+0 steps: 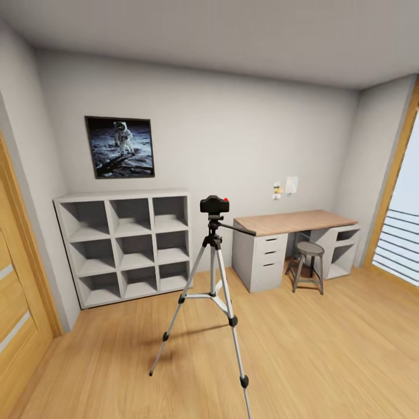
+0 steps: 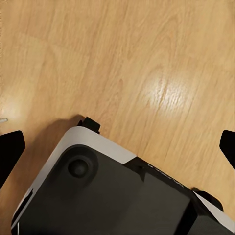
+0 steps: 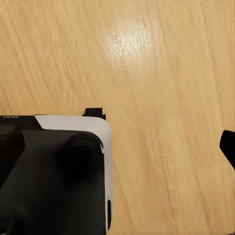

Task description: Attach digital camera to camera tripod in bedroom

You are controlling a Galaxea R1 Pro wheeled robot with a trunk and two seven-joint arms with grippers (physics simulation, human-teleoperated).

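Note:
In the head view the small black digital camera [image 1: 215, 205], red button on top, sits on the black head of the camera tripod [image 1: 213, 273]. The tripod stands on the light wood floor in the middle of the bedroom, silver legs spread, its pan handle [image 1: 240, 229] pointing right. My left gripper [image 2: 117, 147] is open, its black fingertips [image 2: 11, 147] far apart over the floor and my own base [image 2: 98, 196]. My right gripper [image 3: 117, 147] hangs over the floor too. One fingertip [image 3: 228, 146] shows at the picture's edge and nothing is held.
A white cube shelf [image 1: 125, 247] stands against the back wall under an astronaut poster [image 1: 120, 146]. Right of the tripod are a wood-topped white desk [image 1: 294, 222] and a grey stool [image 1: 308, 265]. A window [image 1: 401, 233] is at the far right, a wood door [image 1: 17, 302] at the left.

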